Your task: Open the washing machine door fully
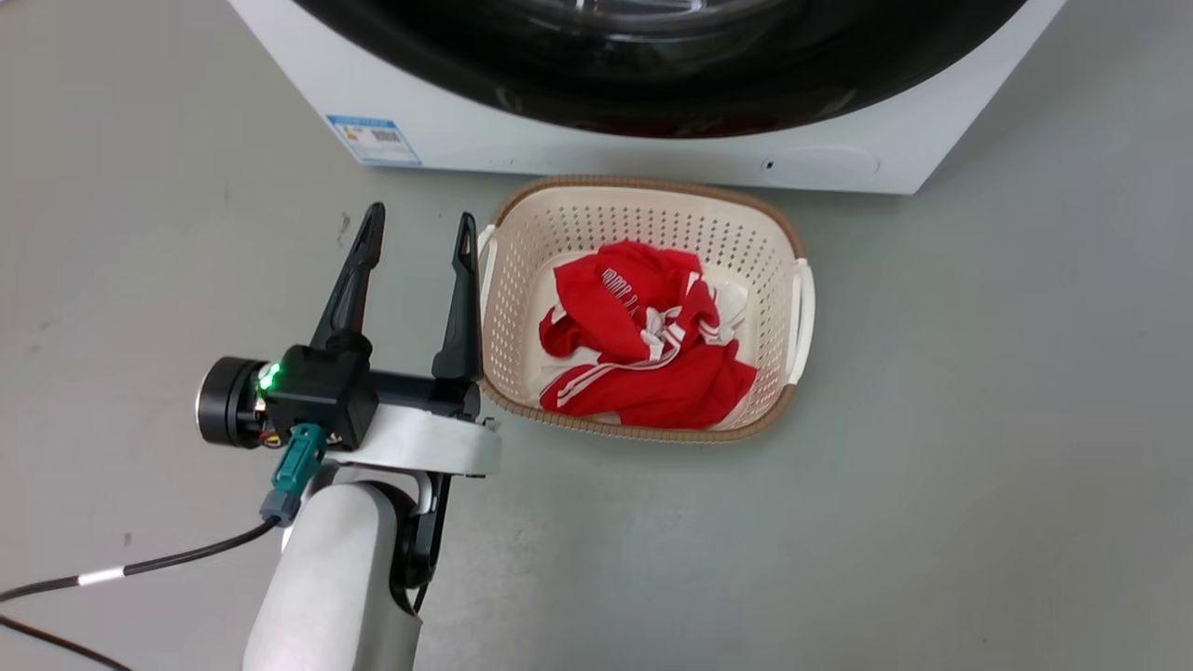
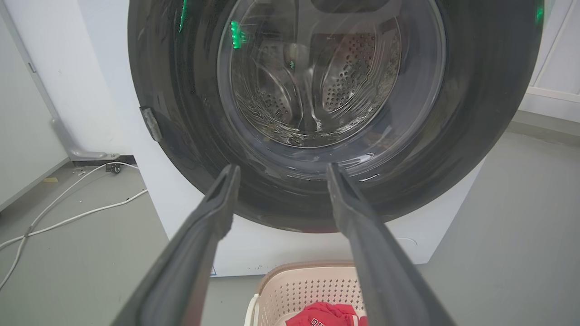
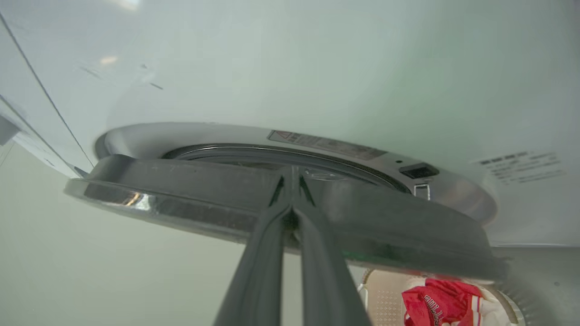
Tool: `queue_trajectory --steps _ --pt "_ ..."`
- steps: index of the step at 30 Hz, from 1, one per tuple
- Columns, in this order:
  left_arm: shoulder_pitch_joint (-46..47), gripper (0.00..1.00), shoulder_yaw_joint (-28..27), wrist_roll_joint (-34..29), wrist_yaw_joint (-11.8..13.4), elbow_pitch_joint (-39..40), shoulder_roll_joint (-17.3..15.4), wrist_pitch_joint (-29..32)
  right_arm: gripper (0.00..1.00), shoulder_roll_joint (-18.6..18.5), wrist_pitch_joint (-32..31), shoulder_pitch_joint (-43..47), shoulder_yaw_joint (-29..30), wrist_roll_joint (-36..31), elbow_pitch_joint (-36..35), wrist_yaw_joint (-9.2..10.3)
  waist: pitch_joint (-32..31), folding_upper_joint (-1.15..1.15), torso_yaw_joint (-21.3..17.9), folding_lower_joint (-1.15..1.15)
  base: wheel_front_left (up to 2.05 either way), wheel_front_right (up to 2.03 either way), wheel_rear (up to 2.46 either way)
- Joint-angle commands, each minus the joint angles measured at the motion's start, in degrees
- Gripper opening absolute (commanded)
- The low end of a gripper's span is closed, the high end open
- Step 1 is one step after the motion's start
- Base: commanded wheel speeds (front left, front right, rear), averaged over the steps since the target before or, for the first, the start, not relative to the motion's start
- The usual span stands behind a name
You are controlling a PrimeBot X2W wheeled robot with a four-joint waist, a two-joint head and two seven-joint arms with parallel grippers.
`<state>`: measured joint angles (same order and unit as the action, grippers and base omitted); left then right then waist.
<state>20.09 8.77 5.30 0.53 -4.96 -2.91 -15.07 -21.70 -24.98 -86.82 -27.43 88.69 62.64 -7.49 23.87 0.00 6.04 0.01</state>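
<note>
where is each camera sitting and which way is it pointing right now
Head view: high up, facing down at the grey floor, the cream perforated laundry basket and the white washing machine's base; open left gripper and pale forearm show.
Left wrist view: faces the glossy black round washing machine door between its own fingers.
Right wrist view: close beside the door's edge, shut right gripper at its rim.
All three share the basket.

The left gripper (image 1: 420, 216) holds its two dark fingers (image 1: 349, 289) spread wide with nothing between them; behind it the wrist (image 1: 419, 447) bends into the pale forearm (image 1: 326, 578). The right gripper (image 3: 291, 181) has its fingers (image 3: 258, 271) pressed together.
</note>
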Motion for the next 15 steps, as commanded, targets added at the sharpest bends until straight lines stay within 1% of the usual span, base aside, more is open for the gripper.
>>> queue_trajectory --steps 1,4,9,15 --pt "0.87 1.00 0.19 0.03 0.35 0.33 0.04 -0.15 0.00 0.31 0.13 -1.07 -0.40 -0.60 0.61 0.00 0.98 0.00 0.55 -0.01 0.00 0.00 0.00" --pt "1.47 1.00 0.74 0.37 0.55 0.44 0.04 -0.15 0.00 0.70 -0.38 -1.97 -0.88 -1.00 1.67 0.00 1.83 0.00 1.13 -0.01 0.00 0.00 0.00" --pt "1.78 1.00 1.59 0.47 1.03 0.33 0.04 -0.15 0.00 1.48 -3.60 -1.40 -1.06 -0.35 1.74 -0.01 2.17 0.00 1.73 -0.01 0.00 0.00 0.00" --pt "1.36 1.00 2.25 0.76 1.45 -0.39 0.04 -0.15 0.00 0.46 -8.55 1.78 -0.98 0.90 -0.62 0.00 0.73 0.00 1.83 -0.01 0.00 0.00 0.00"
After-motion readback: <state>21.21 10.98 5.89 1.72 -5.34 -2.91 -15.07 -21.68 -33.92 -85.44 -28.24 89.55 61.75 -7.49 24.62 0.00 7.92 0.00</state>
